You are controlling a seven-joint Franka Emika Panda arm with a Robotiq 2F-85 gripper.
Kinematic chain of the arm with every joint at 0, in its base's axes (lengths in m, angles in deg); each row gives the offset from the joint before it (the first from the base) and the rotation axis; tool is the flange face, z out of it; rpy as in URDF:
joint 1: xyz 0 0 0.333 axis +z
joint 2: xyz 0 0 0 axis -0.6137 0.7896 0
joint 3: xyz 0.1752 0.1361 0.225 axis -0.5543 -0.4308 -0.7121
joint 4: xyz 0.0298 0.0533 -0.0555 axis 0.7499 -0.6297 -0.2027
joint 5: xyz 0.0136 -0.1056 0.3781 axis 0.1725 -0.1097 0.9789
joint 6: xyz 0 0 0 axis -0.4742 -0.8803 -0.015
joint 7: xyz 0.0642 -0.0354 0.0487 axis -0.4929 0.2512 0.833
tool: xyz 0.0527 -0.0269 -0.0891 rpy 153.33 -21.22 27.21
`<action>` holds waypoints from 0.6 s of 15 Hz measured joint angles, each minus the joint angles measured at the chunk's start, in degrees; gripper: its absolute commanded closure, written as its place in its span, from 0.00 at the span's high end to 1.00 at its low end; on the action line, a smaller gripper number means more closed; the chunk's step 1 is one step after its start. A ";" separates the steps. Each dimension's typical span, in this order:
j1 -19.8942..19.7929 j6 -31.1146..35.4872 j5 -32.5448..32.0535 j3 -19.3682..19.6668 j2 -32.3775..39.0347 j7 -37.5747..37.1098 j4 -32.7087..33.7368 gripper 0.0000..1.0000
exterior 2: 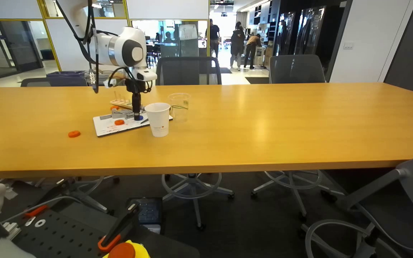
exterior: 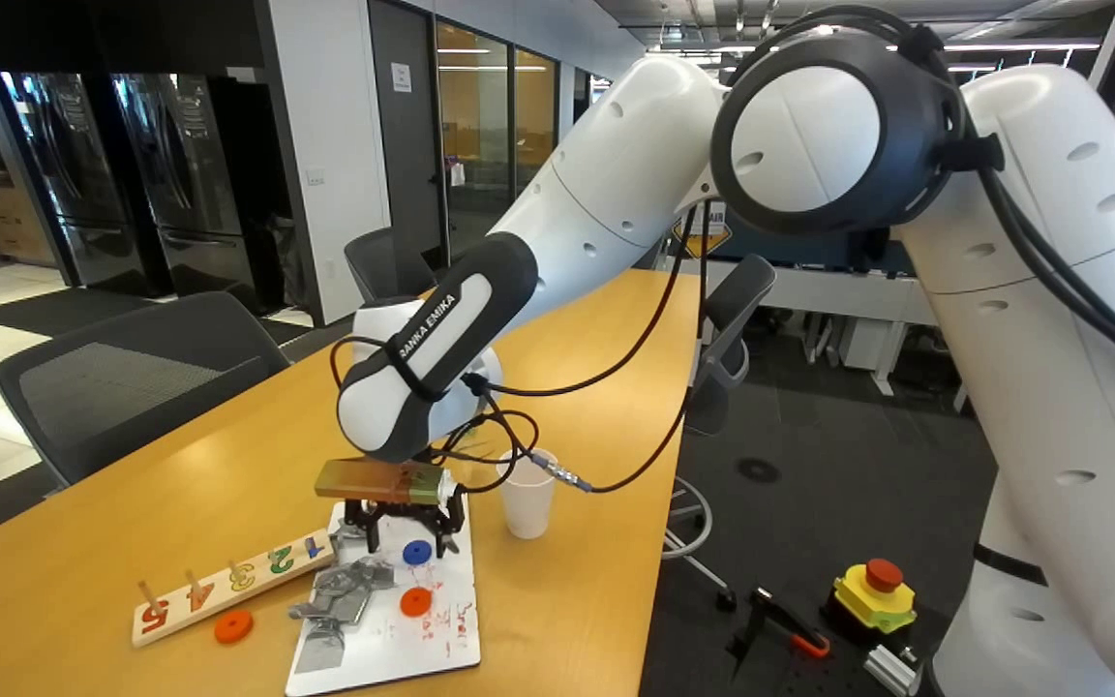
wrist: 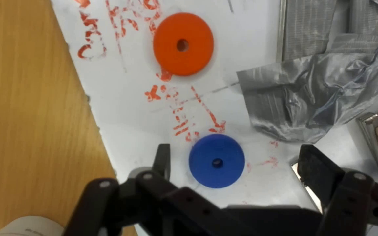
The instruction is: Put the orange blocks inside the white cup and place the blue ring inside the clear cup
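Where the arm [exterior: 606,184] carries its lettering [exterior: 428,326], "RANKA EMIKA" can be read in an exterior view. Along a wooden strip [exterior: 226,589] run the numerals [exterior: 242,577] 5, 4, 3, 2 and 1. Red handwriting [wrist: 92,32] on the whiteboard [exterior: 393,649] is mostly smudged past reading, and the print [exterior 2: 160,127] on the white cup [exterior 2: 158,116] is too small to make out.

The arm arches over the table [exterior 2: 281,125] and bends down, its pincer [exterior: 406,551] pointing at the whiteboard. That pincer is released: its fingers [wrist: 162,157] stand wide apart on either side of the blue ring [wrist: 217,149], which lies flat on the whiteboard, apart from both.

The white cup stands upright on the table just beside the whiteboard; what it holds cannot be made out. Behind it in an exterior view stands the clear cup [exterior 2: 180,113], also upright, with green marking [exterior 2: 179,107] on its side. Three orange blocks [exterior 2: 119,122] show in an exterior view: one on the whiteboard, one near the wooden strip, one on the table, left of the whiteboard.
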 measured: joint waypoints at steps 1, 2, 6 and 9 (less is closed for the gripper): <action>0.00 -0.06 0.00 0.07 0.00 0.00 0.01 1.00; 0.00 -0.12 0.00 0.13 0.00 0.00 0.02 1.00; 0.00 -0.46 0.00 0.30 0.00 0.00 0.03 0.74; 0.00 -0.46 0.00 0.33 0.00 0.00 0.03 0.49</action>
